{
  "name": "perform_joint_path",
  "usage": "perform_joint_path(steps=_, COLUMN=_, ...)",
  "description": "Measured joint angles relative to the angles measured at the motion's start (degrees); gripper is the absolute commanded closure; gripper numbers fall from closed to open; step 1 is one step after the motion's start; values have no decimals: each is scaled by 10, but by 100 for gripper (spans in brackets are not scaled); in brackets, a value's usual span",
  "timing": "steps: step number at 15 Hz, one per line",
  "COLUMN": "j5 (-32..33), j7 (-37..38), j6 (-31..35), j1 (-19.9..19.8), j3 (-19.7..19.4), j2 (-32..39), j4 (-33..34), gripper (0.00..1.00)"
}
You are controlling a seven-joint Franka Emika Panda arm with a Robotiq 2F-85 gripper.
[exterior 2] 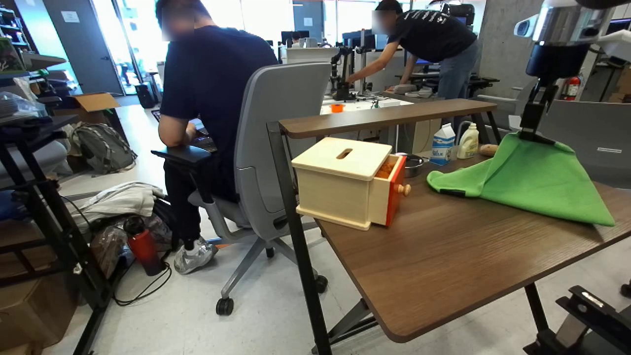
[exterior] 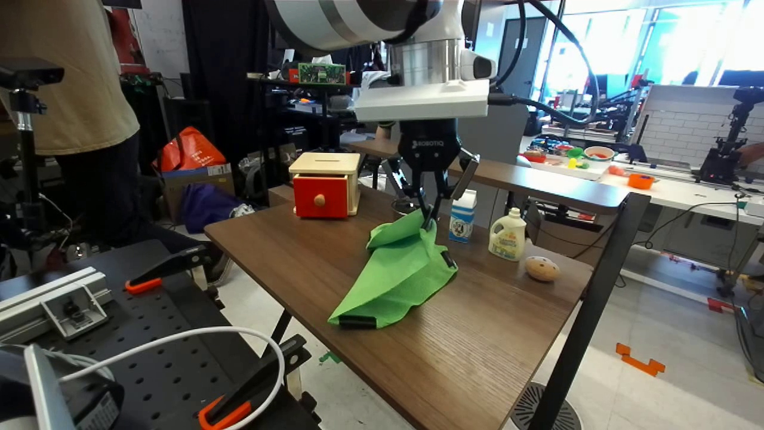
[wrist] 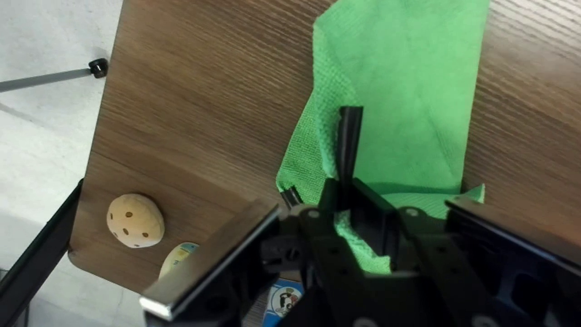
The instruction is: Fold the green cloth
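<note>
My claw (exterior: pixel 428 220) clamps the green cloth (exterior: pixel 399 278) at its far side; a shallow bite could slip, skewing the fold.

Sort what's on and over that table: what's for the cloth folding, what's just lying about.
For folding: green cloth; gripper, pinching its raised part.

Just lying about: wooden box with red drawer; metal bowl; milk carton; cream bottle; spotted tan lump.

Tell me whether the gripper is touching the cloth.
Touching. In both exterior views, the gripper is closed on a raised part of the cloth, which slopes from there down to the table.
</note>
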State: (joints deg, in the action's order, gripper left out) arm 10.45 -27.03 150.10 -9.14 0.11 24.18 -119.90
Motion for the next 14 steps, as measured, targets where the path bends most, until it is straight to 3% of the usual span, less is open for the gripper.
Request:
perform_joint_path(steps=13, j5=-9, j7=-11, j6=-72, j1=-21, j3=11, j2=167, j4=199, gripper=97)
perform_joint_path(steps=14, j5=-10, j7=-13, j6=-74, j1=-24, j3=13, j2=181, j4=211, gripper=63)
